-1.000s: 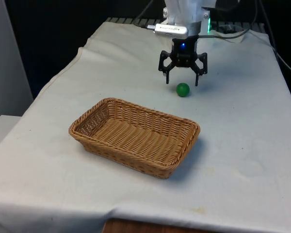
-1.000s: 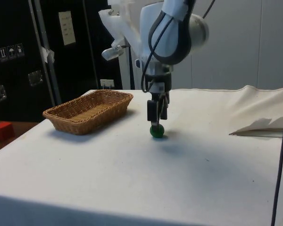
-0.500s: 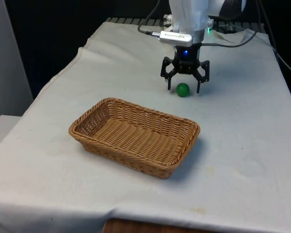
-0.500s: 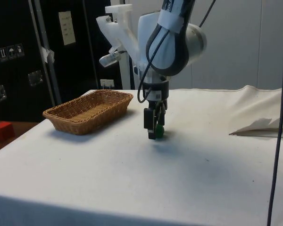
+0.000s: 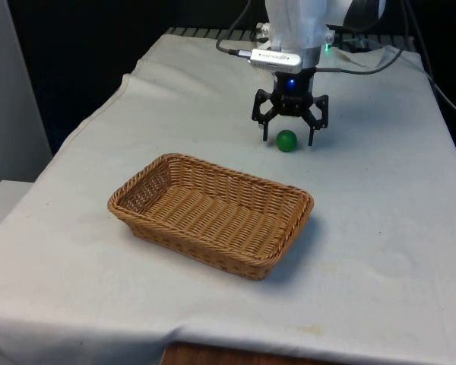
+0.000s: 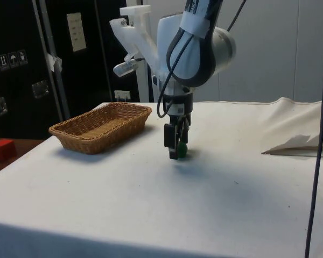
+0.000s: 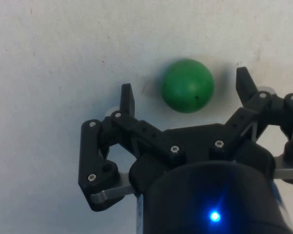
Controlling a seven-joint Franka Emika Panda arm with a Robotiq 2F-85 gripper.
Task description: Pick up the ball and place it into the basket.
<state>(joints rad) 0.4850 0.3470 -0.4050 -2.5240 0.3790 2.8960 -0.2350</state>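
A small green ball point(image 5: 286, 140) lies on the white cloth beyond the basket, toward the robot. My gripper point(image 5: 287, 139) is down at the cloth, open, with one finger on each side of the ball and a gap left on both sides. In the wrist view the ball point(image 7: 188, 85) sits between the two fingertips point(image 7: 127, 98), about midway. From the side the ball point(image 6: 181, 148) is half hidden behind the fingers point(image 6: 174, 146). The brown wicker basket point(image 5: 144, 185) stands empty near the middle of the table.
A red block point(image 6: 2, 148) sits off the table on a low surface in the side view. The cloth is rumpled into a fold point(image 6: 296, 143) past the gripper. Cables point(image 5: 365, 53) trail across the table's far end.
One second ago the gripper hung just above the ball; it has since come down around it. Over the last half second nothing moved.
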